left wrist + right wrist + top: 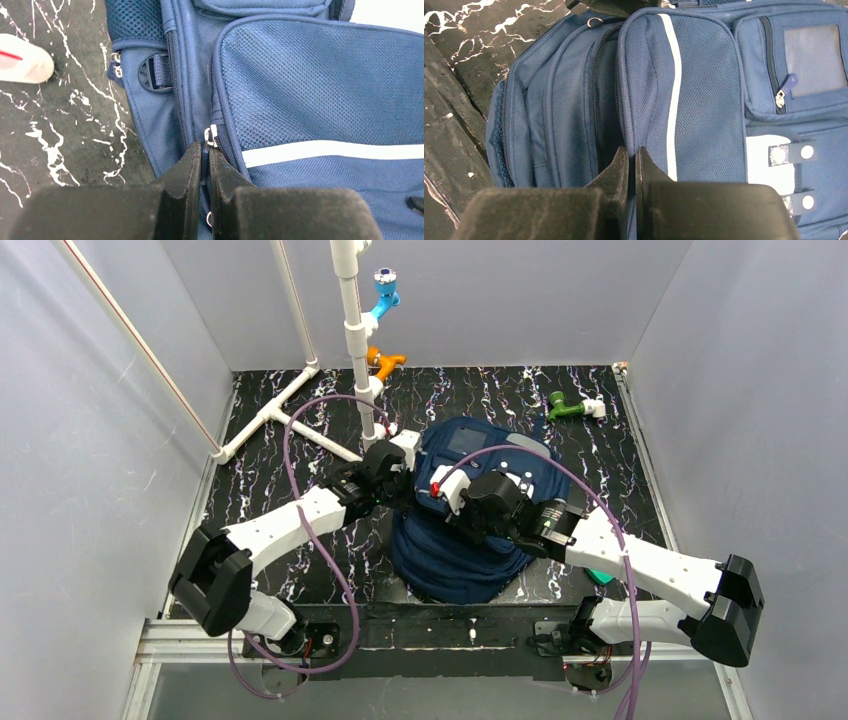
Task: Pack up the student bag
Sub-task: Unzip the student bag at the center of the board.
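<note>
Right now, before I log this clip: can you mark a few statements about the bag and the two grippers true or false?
1. The backpack lies on the table between the two arms. True.
2. The left gripper hangs wide open above the backpack. False: its fingers are closed on a zip pull at the backpack's side.
3. A green pipe fitting lies on the table beyond the backpack, apart from it. True.
4. The right gripper holds the green pipe fitting. False: it is closed on the backpack's fabric beside the striped front pocket.
</note>
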`<action>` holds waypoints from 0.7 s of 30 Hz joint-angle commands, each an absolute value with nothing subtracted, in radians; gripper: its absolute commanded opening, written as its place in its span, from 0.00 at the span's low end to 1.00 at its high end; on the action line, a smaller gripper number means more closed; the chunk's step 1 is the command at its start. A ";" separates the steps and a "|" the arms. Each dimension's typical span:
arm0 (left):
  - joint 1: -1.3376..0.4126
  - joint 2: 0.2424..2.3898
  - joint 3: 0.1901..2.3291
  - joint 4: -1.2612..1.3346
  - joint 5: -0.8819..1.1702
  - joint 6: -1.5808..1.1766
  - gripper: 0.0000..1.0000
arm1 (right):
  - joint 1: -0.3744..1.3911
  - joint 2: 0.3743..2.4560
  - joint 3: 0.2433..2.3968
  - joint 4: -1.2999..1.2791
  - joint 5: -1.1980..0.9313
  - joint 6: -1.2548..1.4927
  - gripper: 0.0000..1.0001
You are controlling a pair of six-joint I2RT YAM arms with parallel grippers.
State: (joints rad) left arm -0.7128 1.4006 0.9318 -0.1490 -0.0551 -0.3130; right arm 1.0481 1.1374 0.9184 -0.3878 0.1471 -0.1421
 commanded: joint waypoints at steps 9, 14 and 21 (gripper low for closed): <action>-0.620 1.333 0.948 -0.295 -0.119 -0.359 0.27 | 1.055 1.138 0.947 -0.343 0.233 -0.089 0.01; -0.605 1.114 0.836 -0.324 -0.083 -0.422 0.52 | 0.947 1.274 1.031 -0.292 0.204 -0.039 0.01; -0.593 0.866 0.768 -0.405 0.099 -0.507 0.63 | 0.922 1.464 1.220 -0.412 0.268 -0.019 0.31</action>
State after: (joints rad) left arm -0.5980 0.9630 0.8062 -0.3420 -0.0166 -0.4358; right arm 0.9401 1.4078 1.1042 -0.4049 0.1860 -0.0364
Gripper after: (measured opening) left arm 0.615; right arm 0.184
